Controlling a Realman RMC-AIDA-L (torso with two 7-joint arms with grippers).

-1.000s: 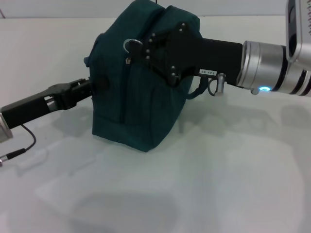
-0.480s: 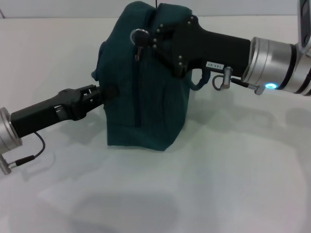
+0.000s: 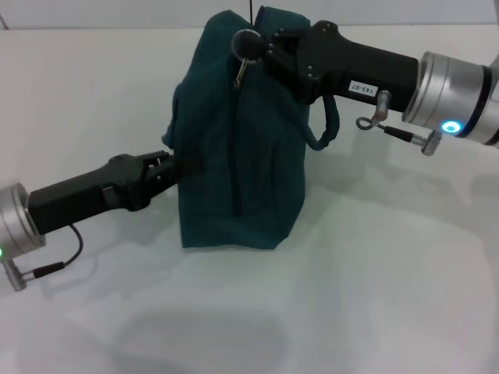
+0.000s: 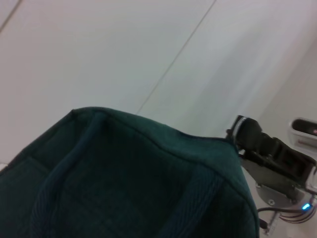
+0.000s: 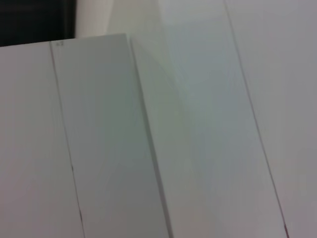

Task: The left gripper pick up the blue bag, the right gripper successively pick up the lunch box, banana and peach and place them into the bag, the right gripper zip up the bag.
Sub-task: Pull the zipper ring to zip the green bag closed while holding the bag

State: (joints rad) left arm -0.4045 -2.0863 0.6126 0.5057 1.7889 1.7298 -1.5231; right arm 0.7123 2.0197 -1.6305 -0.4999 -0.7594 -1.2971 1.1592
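Right claw point(image 3: 257, 48) at the top of the blue bag point(image 3: 234, 156), its tips drawn together on the ring zipper pull point(image 3: 245, 43) — ring sits just below the bag's top edge, a small tab hanging under it. Black claw body runs off right to a silver wrist with a lit blue dot.

Left claw point(image 3: 178, 165) pressed against the bag's left side, about mid-height; tips buried in the fabric, so cannot tell how far apart they stand or whether they grip. Its arm reaches in low from the left, a thin black cable trailing beside it.

Bag stands upright on the white table point(image 3: 374, 296), zip line running down its near face, one loop handle point(image 3: 321, 125) drooping on the right below the right claw.

Left wrist view: teal fabric and a handle strap close up, right claw beyond it.
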